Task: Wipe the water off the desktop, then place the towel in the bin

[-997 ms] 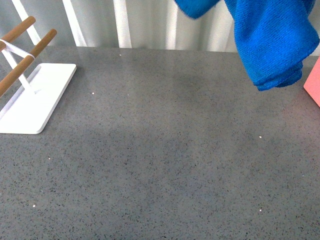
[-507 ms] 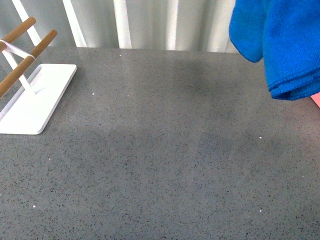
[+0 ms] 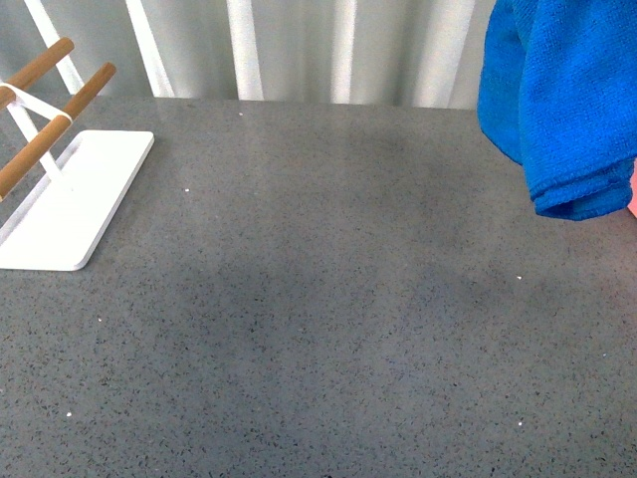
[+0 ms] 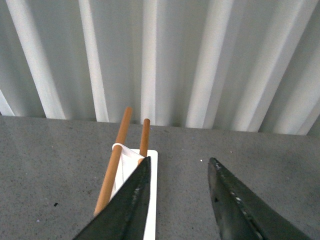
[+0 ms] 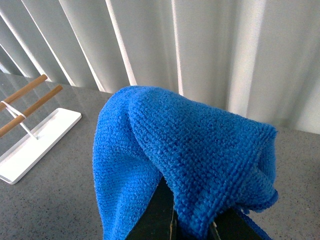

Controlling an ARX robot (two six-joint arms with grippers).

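1. In the grasp of the right gripper [image 5: 192, 225], the towel [image 5: 185, 150] is being held clear of the desktop [image 3: 318, 329]. The dark fingers are being pressed shut on a bunched fold, and their tips are being hidden by cloth mounded over and ahead of them.
2. Below that pinch, the free end of the towel is being left to hang. Its long axis is running roughly straight down, and its hemmed edge is lowest and apart from the speckled surface beneath.
3. Ahead of the left gripper [image 4: 180, 160], only the white rack base [image 3: 70, 199] and its wooden rods [image 3: 85, 92] are being faced. Its fingers are being held apart with nothing between them, well apart from the cloth.
4. Beside the hanging hem, on the right gripper's outer side, a pink sliver [image 3: 634, 189] is being cut off by the frame edge. Whether it is the bin cannot be told.
5. Under both grippers, no pool of water is being shown on the desktop, so the wiping is judged to be finished and the carry to the bin to be in hand.
6. The right arm is judged the nearer one, since the towel is already being gripped by it. The coming move is therefore being governed by which way the bin lies from that gripper, probably outward.
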